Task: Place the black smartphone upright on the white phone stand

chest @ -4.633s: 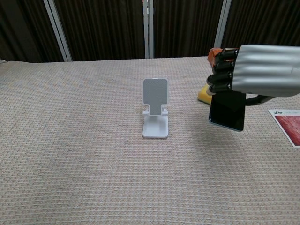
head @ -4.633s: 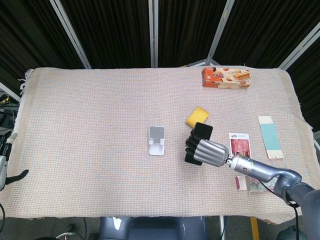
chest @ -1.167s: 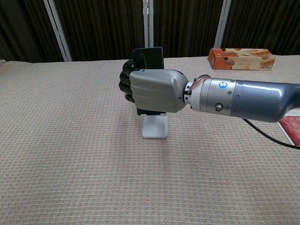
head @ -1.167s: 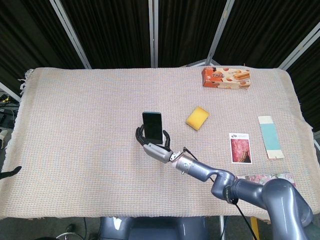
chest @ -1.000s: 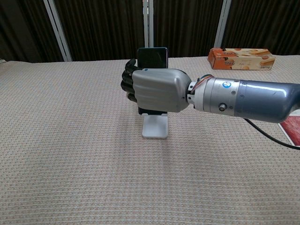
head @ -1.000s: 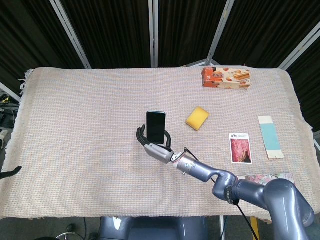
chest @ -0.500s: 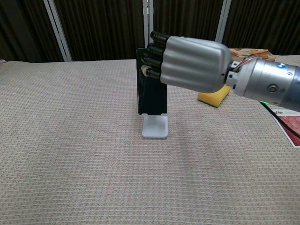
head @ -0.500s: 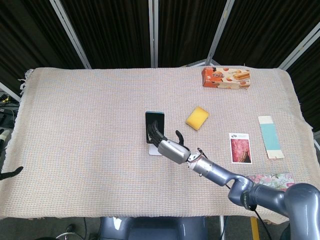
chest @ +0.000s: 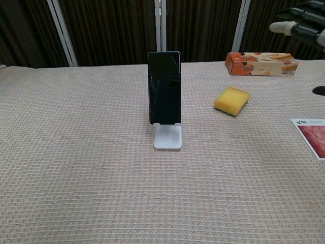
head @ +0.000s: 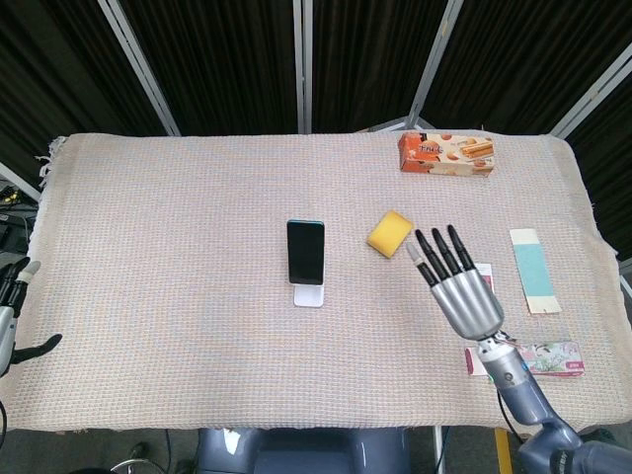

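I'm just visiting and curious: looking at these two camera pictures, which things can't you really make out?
- White phone stand: its backrest is hidden behind the black smartphone in both views.
- Left hand: cut off by the head view's left edge; absent from the chest view.
- Right hand: the chest view shows only dark fingers at its top right corner.
- Orange box: print too small to read.

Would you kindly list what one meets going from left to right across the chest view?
Phone on its stand → yellow sponge → orange box → right hand, with the card below it at the right edge.
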You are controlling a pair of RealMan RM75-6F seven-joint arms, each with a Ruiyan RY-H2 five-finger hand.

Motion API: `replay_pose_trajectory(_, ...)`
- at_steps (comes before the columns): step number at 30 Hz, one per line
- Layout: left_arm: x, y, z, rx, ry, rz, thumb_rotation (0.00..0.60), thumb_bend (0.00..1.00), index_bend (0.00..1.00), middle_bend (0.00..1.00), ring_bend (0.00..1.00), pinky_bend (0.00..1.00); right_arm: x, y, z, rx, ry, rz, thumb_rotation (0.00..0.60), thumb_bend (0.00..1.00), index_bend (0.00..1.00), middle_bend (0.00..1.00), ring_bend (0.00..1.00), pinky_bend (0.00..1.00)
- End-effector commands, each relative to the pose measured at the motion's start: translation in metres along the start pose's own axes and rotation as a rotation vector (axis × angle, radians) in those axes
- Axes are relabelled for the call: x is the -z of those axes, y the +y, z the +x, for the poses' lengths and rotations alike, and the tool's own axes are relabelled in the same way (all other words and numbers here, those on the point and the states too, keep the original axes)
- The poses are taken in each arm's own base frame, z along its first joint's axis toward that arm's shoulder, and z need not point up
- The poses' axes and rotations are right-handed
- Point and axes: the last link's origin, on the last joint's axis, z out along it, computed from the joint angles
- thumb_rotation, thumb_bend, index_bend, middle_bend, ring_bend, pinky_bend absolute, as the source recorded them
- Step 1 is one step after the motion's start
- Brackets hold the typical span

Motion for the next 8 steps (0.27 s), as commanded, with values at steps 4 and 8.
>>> replay_pose_trajectory(4, 0.01, 0.009, -0.003, 0.004, 0.003, -0.058, 0.6, 0.0, 0.0, 0.0, 0.0, 0.0, 0.072, 0.029, 0.012, -0.345, -0.162, -0.258, 0.6, 0.0, 0.0, 0.0, 0.0, 0.0)
replay_pose_trajectory(8, 0.014, 0.011, -0.001, 0.009, 0.007, -0.077, 0.6, 0.0, 0.0, 0.0, 0.0, 0.0, 0.09, 0.041, 0.011, -0.384, -0.164, -0.314, 0.6, 0.0, 0.0, 0.0, 0.0, 0.0)
